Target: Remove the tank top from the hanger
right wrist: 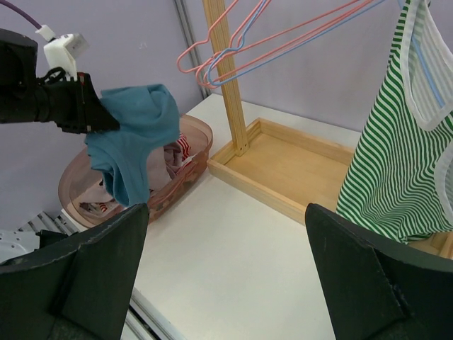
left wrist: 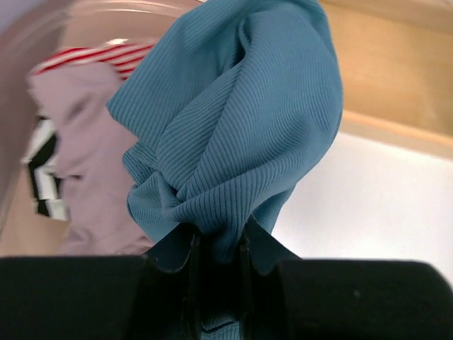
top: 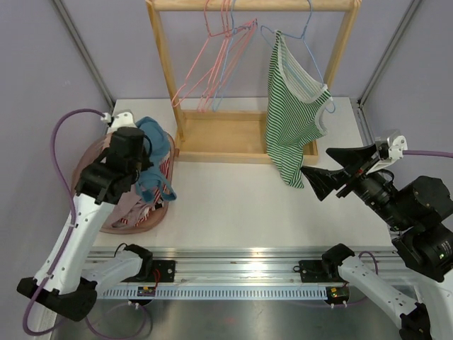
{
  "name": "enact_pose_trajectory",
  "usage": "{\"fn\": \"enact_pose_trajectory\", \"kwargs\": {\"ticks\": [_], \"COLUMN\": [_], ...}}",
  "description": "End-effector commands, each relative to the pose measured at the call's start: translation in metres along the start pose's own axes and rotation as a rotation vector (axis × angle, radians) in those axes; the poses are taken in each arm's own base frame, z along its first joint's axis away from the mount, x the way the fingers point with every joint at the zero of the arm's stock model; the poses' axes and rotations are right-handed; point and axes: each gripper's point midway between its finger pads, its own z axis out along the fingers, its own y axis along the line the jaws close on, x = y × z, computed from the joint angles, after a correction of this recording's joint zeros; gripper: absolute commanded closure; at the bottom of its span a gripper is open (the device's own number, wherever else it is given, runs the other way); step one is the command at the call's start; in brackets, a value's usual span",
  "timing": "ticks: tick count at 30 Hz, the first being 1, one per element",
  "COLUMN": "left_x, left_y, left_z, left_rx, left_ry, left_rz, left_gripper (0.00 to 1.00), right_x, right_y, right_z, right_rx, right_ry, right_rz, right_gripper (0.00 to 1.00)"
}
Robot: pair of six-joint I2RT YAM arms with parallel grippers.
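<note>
A green-and-white striped tank top hangs on a blue wire hanger at the right of the wooden rack; it also shows in the right wrist view. My right gripper is open and empty, just right of the top's lower hem, its jaws wide apart in the wrist view. My left gripper is shut on a blue ribbed garment, held over the pink basket; the garment hangs bunched from the jaws.
The wooden rack's base tray stands at the back centre. Several empty pink and blue hangers hang on its left half. The basket holds striped and pale clothes. A metal rail runs along the near edge.
</note>
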Motion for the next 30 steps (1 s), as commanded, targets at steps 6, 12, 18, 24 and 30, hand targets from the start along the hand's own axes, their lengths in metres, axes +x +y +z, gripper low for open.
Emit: {"fn": "enact_pose_trajectory", "kwargs": {"ticks": [6, 12, 18, 24, 30], "left_x": [-0.042, -0.030, -0.031, -0.027, 0.006], "left_y": [0.085, 0.111, 0.098, 0.024, -0.030], "left_z": [0.018, 0.043, 0.041, 0.028, 0.008], "left_rx": [-0.222, -0.300, -0.222, 0.095, 0.298], "left_ry": [-0.040, 0.034, 0.043, 0.048, 0.076], "left_rz": [-0.189, -0.259, -0.255, -0.111, 0.001], "left_gripper": [0.96, 0.01, 0.01, 0.01, 0.01], "right_x": [-0.006, 0.002, 0.004, -0.010, -0.033], "right_y": [-0.013, -0.074, -0.107, -0.128, -0.148], "right_z": [0.020, 0.032, 0.042, 0.056, 0.085], "right_rx": [0.066, 0.426, 0.624, 0.729, 0.783], "right_ry": [-0.004, 0.066, 0.117, 0.134, 0.121], "right_rz": [0.000, 0.069, 0.034, -0.060, -0.123], "right_gripper": [0.00, 0.00, 0.00, 0.01, 0.01]}}
